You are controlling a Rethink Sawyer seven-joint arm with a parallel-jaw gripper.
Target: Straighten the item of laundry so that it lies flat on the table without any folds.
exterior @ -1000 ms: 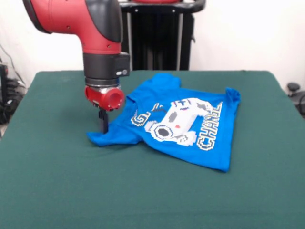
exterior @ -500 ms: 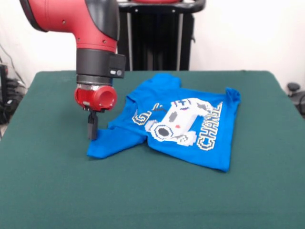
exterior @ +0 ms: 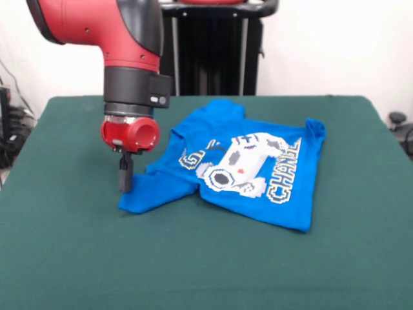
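1. We see the small blue T-shirt (exterior: 248, 171) lying print side up near the middle of the green table (exterior: 206, 258), a little toward the far side where the robot's black pedestal (exterior: 210, 48) stands.
2. Its long axis runs across the picture, from a sleeve at the left out to the hem edge at the right, tilted slightly so that the right end sits nearer the pedestal.
3. The controller print (exterior: 242, 165) and the lettering run across that same axis (part of the first word is hidden in a crease near the collar).
4. The left sleeve (exterior: 155, 190) stretches out toward the picture's left and ends in a folded point; the cloth between it and the print is rucked.
5. The gripper (exterior: 124, 177) hangs from the red and black arm (exterior: 129, 84) right at the far tip of that sleeve, its dark fingers (exterior: 124, 174) reading as one narrow block, so we take them as pressed together above the sleeve's edge.
6. The rest of the shirt lies to the right of the fingers, away from the arm.
7. Bare green cloth surrounds the shirt on every side, widest on the near side of the shirt and to the left of the gripper.
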